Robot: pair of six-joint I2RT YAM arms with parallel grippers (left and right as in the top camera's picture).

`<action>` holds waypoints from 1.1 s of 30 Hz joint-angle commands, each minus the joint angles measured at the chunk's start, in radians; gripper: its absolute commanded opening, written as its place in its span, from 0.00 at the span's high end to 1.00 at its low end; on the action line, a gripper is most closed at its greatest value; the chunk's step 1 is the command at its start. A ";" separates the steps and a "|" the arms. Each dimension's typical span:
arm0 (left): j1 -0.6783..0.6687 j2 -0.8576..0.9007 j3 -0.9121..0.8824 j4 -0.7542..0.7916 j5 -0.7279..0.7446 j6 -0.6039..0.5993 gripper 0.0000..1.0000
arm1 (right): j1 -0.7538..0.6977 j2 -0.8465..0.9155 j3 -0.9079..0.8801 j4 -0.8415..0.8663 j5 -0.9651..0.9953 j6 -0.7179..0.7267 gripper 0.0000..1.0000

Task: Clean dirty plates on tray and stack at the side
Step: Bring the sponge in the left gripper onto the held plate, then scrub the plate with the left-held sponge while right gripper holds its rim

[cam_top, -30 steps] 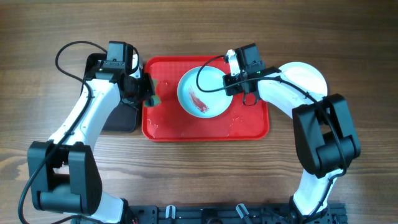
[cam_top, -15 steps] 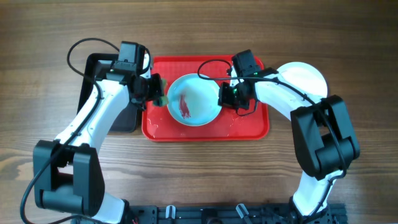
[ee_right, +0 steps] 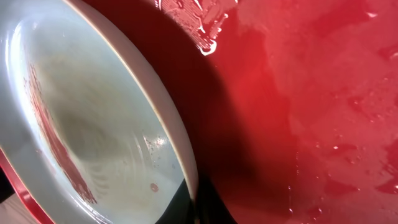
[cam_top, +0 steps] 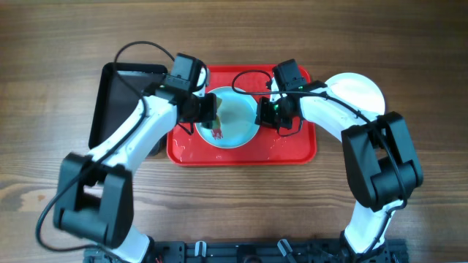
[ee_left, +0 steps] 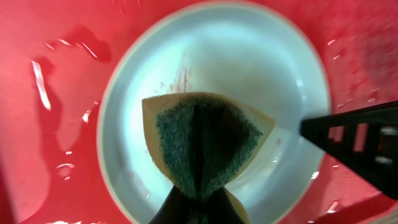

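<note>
A pale mint-blue plate with a dark red streak sits tilted on the red tray. My right gripper is shut on the plate's right rim; the right wrist view shows the rim between its jaws and the streak. My left gripper is shut on a yellow-and-green sponge, folded, held over the plate's left part. The sponge fills the lower middle of the left wrist view. A white plate lies on the table to the right of the tray, partly under my right arm.
A smaller black tray lies left of the red tray, partly under my left arm. The red tray's floor is wet, with droplets. The wooden table surrounds both trays.
My left arm has swung right, carrying the sponge from the tray's left edge to over the plate. The right gripper drew the plate down and left earlier, then held still.
</note>
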 commanded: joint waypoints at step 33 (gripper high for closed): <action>-0.140 0.204 0.018 0.046 -0.578 -0.238 0.96 | 0.007 0.039 -0.035 0.010 0.022 -0.035 0.96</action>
